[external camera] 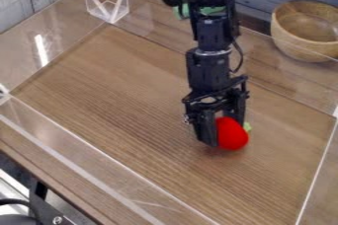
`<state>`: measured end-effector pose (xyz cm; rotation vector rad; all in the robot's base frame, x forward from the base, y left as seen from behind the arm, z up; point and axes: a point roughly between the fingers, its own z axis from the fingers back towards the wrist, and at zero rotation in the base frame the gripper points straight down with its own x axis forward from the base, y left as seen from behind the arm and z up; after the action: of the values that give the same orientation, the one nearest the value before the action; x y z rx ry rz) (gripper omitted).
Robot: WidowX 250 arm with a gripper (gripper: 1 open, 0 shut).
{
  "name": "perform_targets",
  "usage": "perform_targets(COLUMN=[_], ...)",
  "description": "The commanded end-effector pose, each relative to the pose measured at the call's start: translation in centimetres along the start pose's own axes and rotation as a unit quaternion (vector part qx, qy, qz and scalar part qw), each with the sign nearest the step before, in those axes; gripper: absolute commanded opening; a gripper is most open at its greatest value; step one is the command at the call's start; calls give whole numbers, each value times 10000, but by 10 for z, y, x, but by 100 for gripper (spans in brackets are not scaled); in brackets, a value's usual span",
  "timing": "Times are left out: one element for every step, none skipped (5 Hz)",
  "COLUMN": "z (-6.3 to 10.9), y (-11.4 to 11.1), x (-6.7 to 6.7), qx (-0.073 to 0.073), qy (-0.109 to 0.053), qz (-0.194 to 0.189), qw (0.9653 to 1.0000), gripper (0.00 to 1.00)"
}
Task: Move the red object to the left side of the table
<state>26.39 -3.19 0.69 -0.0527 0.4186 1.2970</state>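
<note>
Acrylic walls [40, 46], low and clear, border the wood-grain counter [119, 91]; its left half lies bare. At far left rear, the clear walls meet in a corner.

Right of centre, the black arm comes down steeply, and its end effector [222, 128] is planted low over the red toy strawberry [232, 136]. The fruit rests on the counter's right half, near the front. It sits between the two fingers, bulging out toward the lower right of them. Long axis cannot be made out; only a bit of the green stem shows, at the fruit's upper right. The jaws stand partly spread around the fruit; whether they already pinch it cannot be told.

At far right rear, a round wooden bowl [306, 27] sits outside the wall.

Judgement: the grasp is underway, and the carry must then run leftward across open counter.
</note>
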Motion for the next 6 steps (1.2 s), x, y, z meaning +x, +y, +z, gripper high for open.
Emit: perform_targets(z=[-31, -26, -20, -11, -1, 9], y=[13, 19, 24, 30, 32, 33], x=[31, 31, 31, 32, 30, 27], qx=[387, 535, 693, 852, 995, 1121], qy=[57, 126, 207, 342, 363, 398], qz=[430, 443, 457, 490, 373, 244], qw=[9983, 9975, 9963, 9946, 9937, 9926], gripper=[0, 0, 0, 0, 0, 0])
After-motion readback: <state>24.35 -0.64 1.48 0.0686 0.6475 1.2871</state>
